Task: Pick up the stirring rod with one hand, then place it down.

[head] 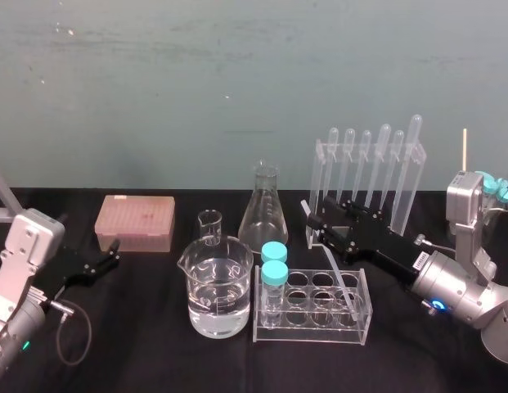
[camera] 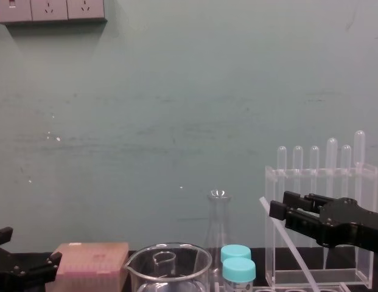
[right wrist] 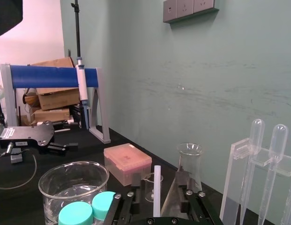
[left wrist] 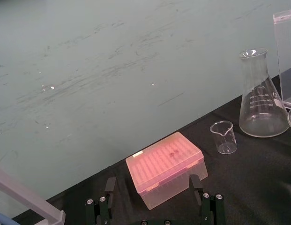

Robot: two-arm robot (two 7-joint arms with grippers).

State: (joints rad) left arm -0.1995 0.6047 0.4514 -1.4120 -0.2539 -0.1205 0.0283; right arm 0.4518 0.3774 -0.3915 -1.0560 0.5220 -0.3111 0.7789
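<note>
Stirring rod (head: pixel 342 282) leans in the tube rack (head: pixel 311 334), which stands just right of the beaker (head: pixel 217 286); low end sits at the rack's right end, top end reaches the right claw (head: pixel 311 221) in front of the pipette stand (head: pixel 321 155). Right claw spread; right wrist view shows the rod between its fingers with a gap on each side. Chest view shows the slant side-on: top end just left of the fingertips, shaft running down to the right under the claw. Head view shows the foot in the rack. Long axis tilted, low near-right to high far-left. Left claw (head: pixel 114 254) parked far left by the pink box (head: pixel 135 221), fingers spread.
</note>
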